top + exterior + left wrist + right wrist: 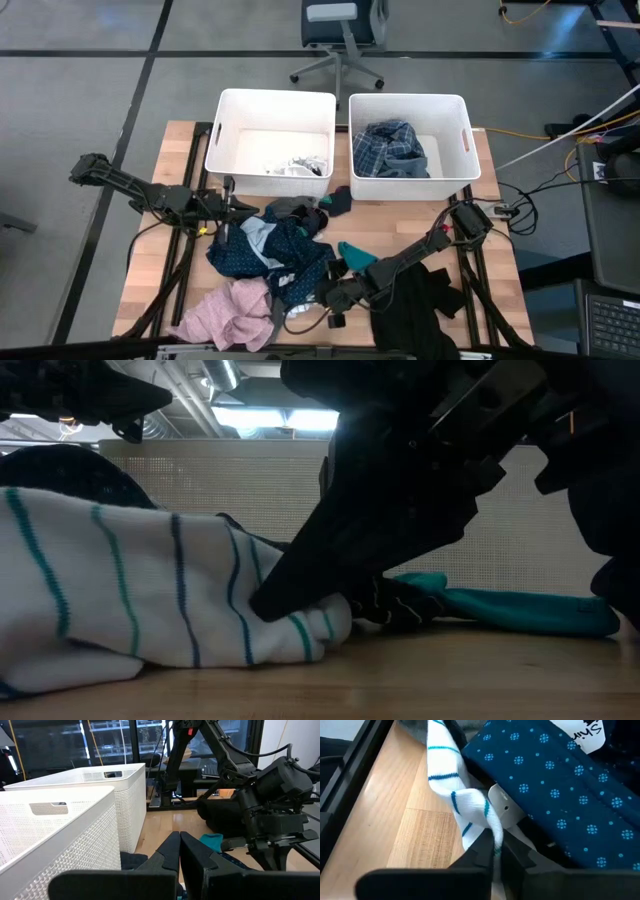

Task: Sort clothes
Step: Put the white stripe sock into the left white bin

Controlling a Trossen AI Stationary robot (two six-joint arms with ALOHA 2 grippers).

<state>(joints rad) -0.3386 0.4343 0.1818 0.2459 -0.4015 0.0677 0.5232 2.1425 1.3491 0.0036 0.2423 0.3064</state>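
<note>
The right claw is pinched shut on the white striped sock, low on the table beside the navy dotted garment, whose white tag reads partly "Shi"; the left claw hangs closed near the tubs

From my console, the low view is largely blocked by the right arm's dark gripper, which hides the pile behind it. The white sock with teal and navy stripes is cut off at the left edge. In the high view, the black garment runs off the bottom edge, its shape unreadable.
</note>
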